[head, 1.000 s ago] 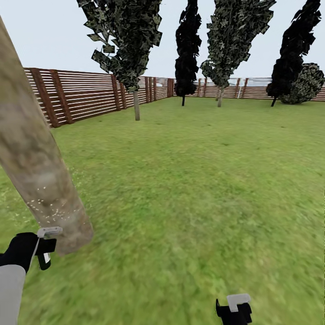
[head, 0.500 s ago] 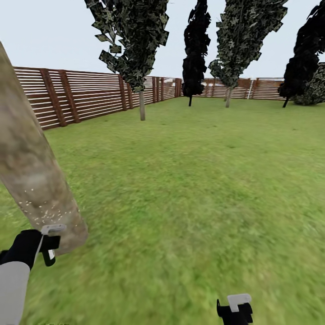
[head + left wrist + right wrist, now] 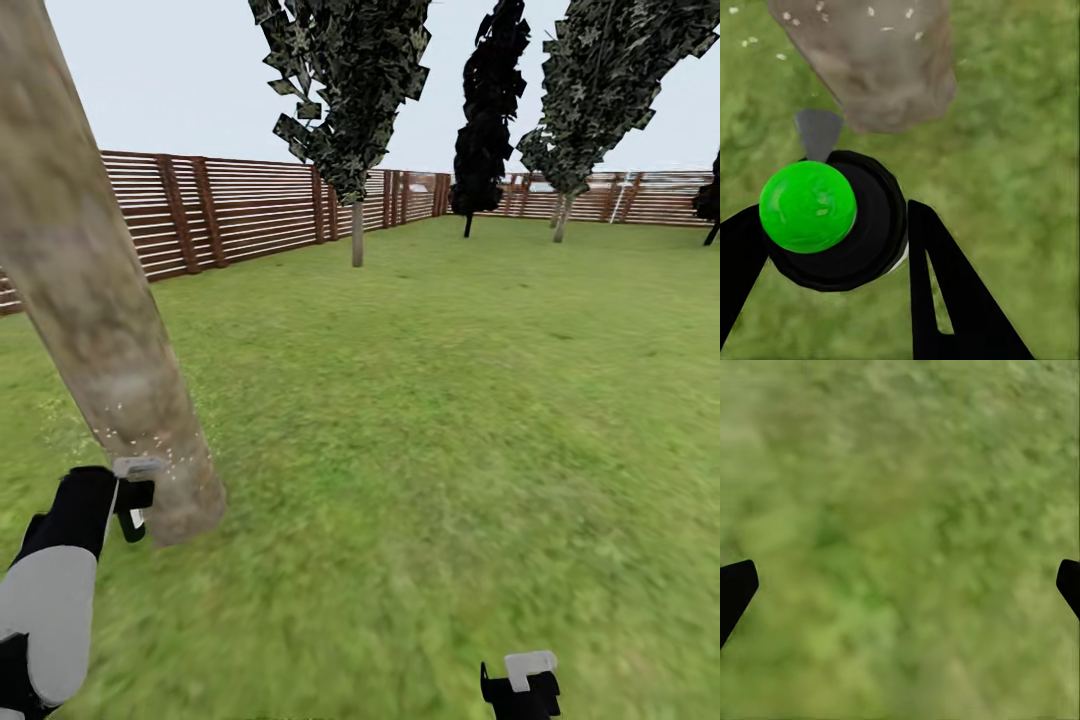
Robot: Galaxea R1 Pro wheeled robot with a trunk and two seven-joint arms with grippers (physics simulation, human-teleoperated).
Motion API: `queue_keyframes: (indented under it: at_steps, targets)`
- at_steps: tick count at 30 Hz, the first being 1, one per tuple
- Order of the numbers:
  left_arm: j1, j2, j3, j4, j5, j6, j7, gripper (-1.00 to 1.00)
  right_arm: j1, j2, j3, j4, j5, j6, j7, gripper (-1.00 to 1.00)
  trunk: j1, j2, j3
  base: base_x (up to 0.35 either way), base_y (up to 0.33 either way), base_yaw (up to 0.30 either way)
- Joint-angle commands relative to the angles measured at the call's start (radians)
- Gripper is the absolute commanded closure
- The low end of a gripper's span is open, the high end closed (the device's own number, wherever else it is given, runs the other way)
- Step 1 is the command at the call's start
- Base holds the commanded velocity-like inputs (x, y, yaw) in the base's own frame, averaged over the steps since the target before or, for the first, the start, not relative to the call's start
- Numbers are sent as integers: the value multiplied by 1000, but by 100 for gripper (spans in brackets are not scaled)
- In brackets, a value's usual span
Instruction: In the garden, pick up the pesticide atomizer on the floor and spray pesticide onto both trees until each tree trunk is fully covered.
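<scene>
View had swung left and trunk came closer: left gripper (image 3: 832, 247) stayed clenched on the black green-capped pesticide atomizer (image 3: 832, 221), nozzle just short of thick mottled beige-grey tree trunk (image 3: 110, 330) with white pesticide specks (image 3: 135, 425) only low, so mostly unsprayed; right gripper (image 3: 900, 585) hung spread, empty, over green lawn (image 3: 450, 400).

The trunk (image 3: 110, 330) is matt, mottled beige-grey bark, dotted low down with white specks (image 3: 135, 440). The fence (image 3: 250, 205) is brown slatted wood. The atomizer (image 3: 832, 221) looks like black plastic with a glossy green cap (image 3: 808, 206). The lawn (image 3: 450, 420) is matt grass.
</scene>
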Motion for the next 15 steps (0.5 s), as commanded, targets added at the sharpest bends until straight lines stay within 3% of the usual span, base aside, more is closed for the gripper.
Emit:
queue_keyframes:
  at_steps: [1,9,15]
  targets:
    - [-2,0,1,-2,-13,3,-9,100,-1,0,-6,1,9,-3,-3,-100,0,0,-1,0,0,278]
    - [4,1,-2,-8,-16,6,-9,100,-1,0,-6,1,9,-3,-3,-100,0,0,-1,191,-123,274]
    - [5,0,-2,-8,-16,5,-9,100,-1,0,-6,1,10,-3,-6,-100,0,0,-1,282,-143,33]
